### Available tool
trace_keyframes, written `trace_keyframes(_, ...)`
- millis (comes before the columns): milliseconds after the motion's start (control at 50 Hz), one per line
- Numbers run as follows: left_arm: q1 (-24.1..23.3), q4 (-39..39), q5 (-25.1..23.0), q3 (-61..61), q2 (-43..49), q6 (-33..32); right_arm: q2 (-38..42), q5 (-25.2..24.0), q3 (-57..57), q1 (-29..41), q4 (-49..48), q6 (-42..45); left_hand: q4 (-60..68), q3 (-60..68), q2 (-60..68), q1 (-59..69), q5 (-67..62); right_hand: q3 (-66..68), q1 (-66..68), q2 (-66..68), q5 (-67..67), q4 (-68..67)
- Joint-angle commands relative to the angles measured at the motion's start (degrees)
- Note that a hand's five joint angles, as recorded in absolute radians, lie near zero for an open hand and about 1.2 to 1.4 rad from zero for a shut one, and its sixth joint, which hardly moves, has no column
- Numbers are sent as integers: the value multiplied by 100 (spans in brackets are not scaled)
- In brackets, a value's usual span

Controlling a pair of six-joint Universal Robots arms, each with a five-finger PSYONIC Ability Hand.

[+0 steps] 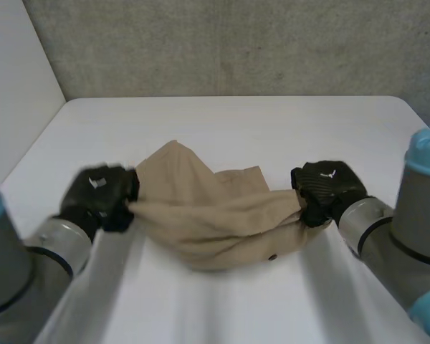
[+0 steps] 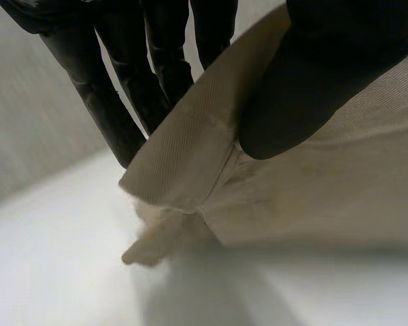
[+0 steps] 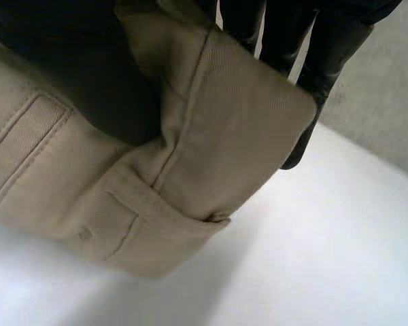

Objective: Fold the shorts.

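Note:
Tan shorts (image 1: 215, 215) hang bunched between my two hands, sagging onto the white table (image 1: 222, 122) in the middle. My left hand (image 1: 100, 195) pinches the cloth's left end; in the left wrist view the thumb (image 2: 306, 88) presses the fabric (image 2: 313, 197) against the fingers (image 2: 115, 102) behind it. My right hand (image 1: 328, 188) grips the right end, where the waistband is. In the right wrist view the thumb (image 3: 88, 81) lies over the folded waistband (image 3: 211, 142) with its belt loop, and the fingers (image 3: 313, 68) are behind the cloth.
A grey concrete wall (image 1: 236, 43) stands behind the table. A white panel (image 1: 14, 86) stands at the table's left side. Bare table surface lies beyond the shorts and in front of them.

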State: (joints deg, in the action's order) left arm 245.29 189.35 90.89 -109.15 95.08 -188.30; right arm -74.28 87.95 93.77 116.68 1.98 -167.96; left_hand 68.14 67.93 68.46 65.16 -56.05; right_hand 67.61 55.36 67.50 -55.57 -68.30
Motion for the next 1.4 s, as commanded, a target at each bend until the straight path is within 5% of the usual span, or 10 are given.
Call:
trace_keyframes(20, 63, -846, -80, 377, -1579, -32, -1281, 12, -26, -40, 751, 1845, 1186, 1207, 1154, 1484, -1395, 1239, 2464, 1250, -1443, -1170)
trace_keyframes(240, 414, -2824, -871, 914, -1932, -93, -2152, -85, -97, -136, 2745, 3067, 1186, 1207, 1154, 1484, -1395, 1239, 2464, 1250, -1443, -1170)
trace_keyframes(460, 714, -2149, -1153, 605, -624, -796, -677, -261, -157, -40, 2739, 3437, 1186, 1207, 1154, 1484, -1395, 1239, 2464, 1250, -1443, -1170)
trace_keyframes(620, 354, -1525, -425, 3010, 844, -1060, 194, 134, -1957, 4, 1439, 2884, 1186, 1207, 1154, 1484, -1395, 1239, 2464, 1250, -1443, -1170)
trace_keyframes(740, 108, -421, 691, 5453, 1074, -850, 107, 653, -3154, -13, -642, 2110, 1186, 1207, 1154, 1484, -1395, 1239, 2464, 1250, -1443, -1170)
trace_keyframes(820, 107, 347, 842, 5879, 978, -691, -332, 662, -2883, -31, -2295, 2004, 1186, 1207, 1154, 1484, -1395, 1239, 2464, 1250, -1443, -1170)
trace_keyframes(920, 46, 497, 834, 5555, 644, -612, -658, 654, -2435, 13, -3010, 2022, 1186, 1207, 1154, 1484, -1395, 1239, 2464, 1250, -1443, -1170)
trace_keyframes(1180, 19, 857, 711, 2252, 54, -497, 79, 592, -1354, 4, -1587, 1987, 1186, 1207, 1154, 1484, -1395, 1239, 2464, 1250, -1443, -1170)
trace_keyframes(1340, -25, 1341, 438, 501, 730, -489, 1080, 452, -537, 13, -1577, 1978, 1186, 1207, 1154, 1484, -1395, 1239, 2464, 1250, -1443, -1170)
trace_keyframes(1400, -77, 1376, 429, 281, 1135, -489, 1310, 337, -369, 13, -1569, 1969, 1186, 1207, 1154, 1484, -1395, 56, 1280, 67, -260, 13)
